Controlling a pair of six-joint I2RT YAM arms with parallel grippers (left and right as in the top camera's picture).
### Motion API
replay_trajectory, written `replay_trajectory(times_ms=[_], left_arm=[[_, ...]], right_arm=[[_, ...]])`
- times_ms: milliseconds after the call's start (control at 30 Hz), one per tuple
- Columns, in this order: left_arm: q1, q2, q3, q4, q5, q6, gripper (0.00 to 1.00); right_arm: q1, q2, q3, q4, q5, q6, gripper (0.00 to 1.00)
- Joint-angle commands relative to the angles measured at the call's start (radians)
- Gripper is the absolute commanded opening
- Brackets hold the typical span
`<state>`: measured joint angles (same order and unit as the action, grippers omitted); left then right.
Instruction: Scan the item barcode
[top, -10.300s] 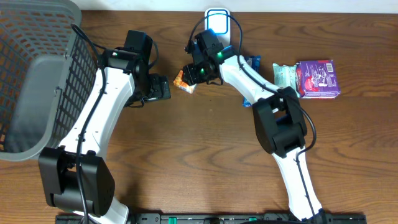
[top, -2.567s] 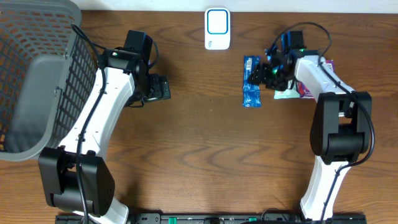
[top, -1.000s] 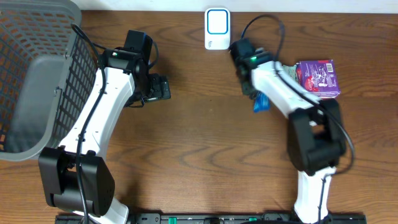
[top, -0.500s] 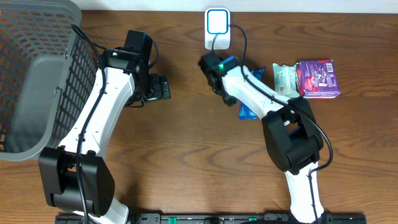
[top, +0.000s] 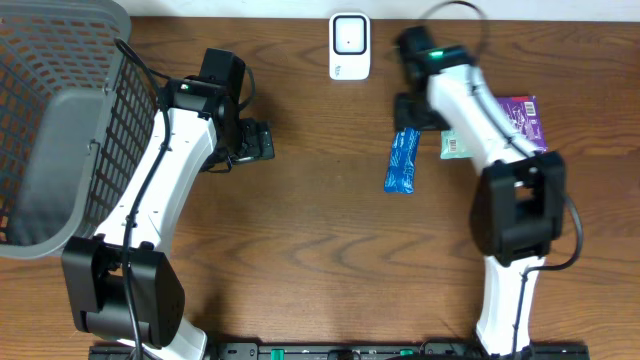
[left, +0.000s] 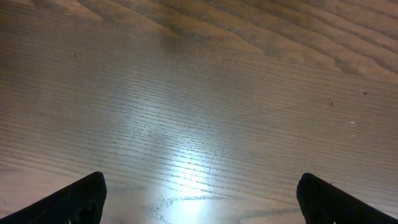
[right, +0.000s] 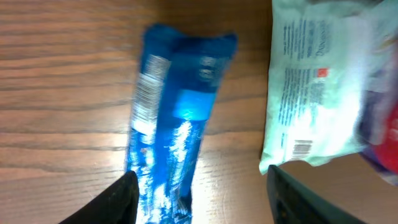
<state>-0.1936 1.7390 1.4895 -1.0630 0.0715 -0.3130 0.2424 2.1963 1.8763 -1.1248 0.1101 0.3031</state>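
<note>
**A:** Right wrist view: the right hand (right: 202, 186) hangs over the blue packet (right: 177, 118) with its jaws spread, one finger on either side of the packet's near end. It is gripping nothing. The packet lies flat on the counter (right: 62, 74).

**B:** Where is that from the scanner (top: 349, 45)?

**A:** To the scanner's right and nearer the robot, clearly apart from it.

**B:** Why straddle it like that?

**A:** My guess is that jaws set across the narrow width are ready to pinch the packet, lift it and turn its print toward the scanner. A pale striped strip along one long edge may be the barcode, but it is too blurred to say.

**B:** Anything crowding it?

**A:** A white packet (right: 317, 93) lies just beside it, on the side farther from the scanner. The finger on that side could catch it.

**B:** And the left hand (top: 255, 140)?

**A:** It sits well to the scanner's left with its jaws wide apart and only bare wood between them. I judge it is being kept out of the way.
</note>
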Motion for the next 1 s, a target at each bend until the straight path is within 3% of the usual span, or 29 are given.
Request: replay_trajectory(times_ms=[0,367,433,533,567,767,967], left_arm=[[0.001,-0.005,-0.002,-0.002,-0.013,0.013,0.98],[0.001,-0.005,-0.002,-0.002,-0.013,0.013,0.98],[0.001,-0.005,-0.003,-0.002,-0.013,0.013,0.98],[0.001,-0.005,-0.003,-0.002,-0.013,0.013,0.98],[0.001,-0.005,-0.003,-0.002,-0.013,0.013,0.98],[0.001,-0.005,-0.002,-0.002,-0.013,0.013,0.98],[0.001,-0.005,-0.002,-0.002,-0.013,0.013,0.98]], right_arm=[[-0.086,-0.012,-0.077,0.027,-0.395,-0.080,0.61],[-0.138,-0.012,-0.341,0.317,-0.623,-0.067,0.60],[-0.140,-0.012,-0.369,0.346,-0.623,-0.063,0.51],[-0.140,-0.012,-0.396,0.375,-0.596,-0.065,0.28],[-0.138,-0.012,-0.398,0.385,-0.575,-0.084,0.01],[-0.136,-0.076,-0.290,0.315,-0.476,-0.090,0.01],[-0.053,-0.146,-0.141,0.200,-0.056,-0.043,0.01]])
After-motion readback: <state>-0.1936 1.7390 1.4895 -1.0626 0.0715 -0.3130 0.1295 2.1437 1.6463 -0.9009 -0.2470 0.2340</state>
